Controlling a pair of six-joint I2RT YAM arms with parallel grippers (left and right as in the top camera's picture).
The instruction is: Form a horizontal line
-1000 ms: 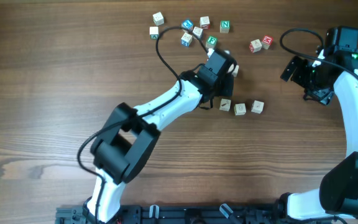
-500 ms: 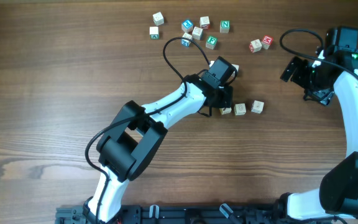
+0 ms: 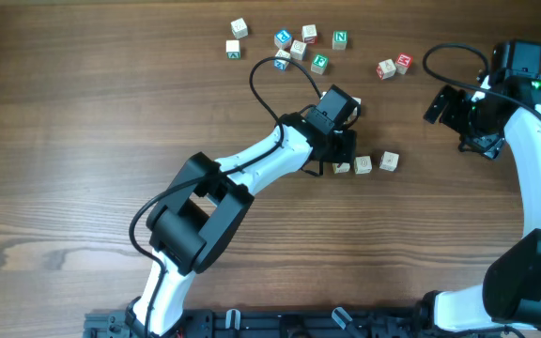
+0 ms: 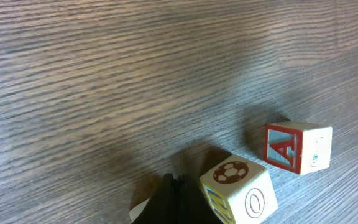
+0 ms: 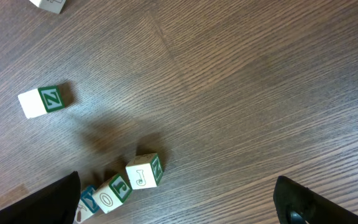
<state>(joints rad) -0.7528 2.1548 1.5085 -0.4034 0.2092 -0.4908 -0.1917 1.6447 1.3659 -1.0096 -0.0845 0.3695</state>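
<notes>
Three pale cubes lie in a short row in the overhead view: left, middle, right. My left gripper is down at the row's left end and partly covers the left cube. In the left wrist view its fingers are pressed together, holding nothing. Beside them are a cube with a football and an O and a cube with a red A. A pale corner shows left of the fingers. My right gripper is open and empty, off to the right.
Loose letter cubes lie along the far edge, among them a green N cube and two red ones. One pale cube sits just behind my left wrist. The right wrist view shows a green N cube and a J cube.
My left gripper has moved down and slightly right to the row's left end. The left cube, tilted before, now sits lower and in line with the other two. The right arm has not moved.
</notes>
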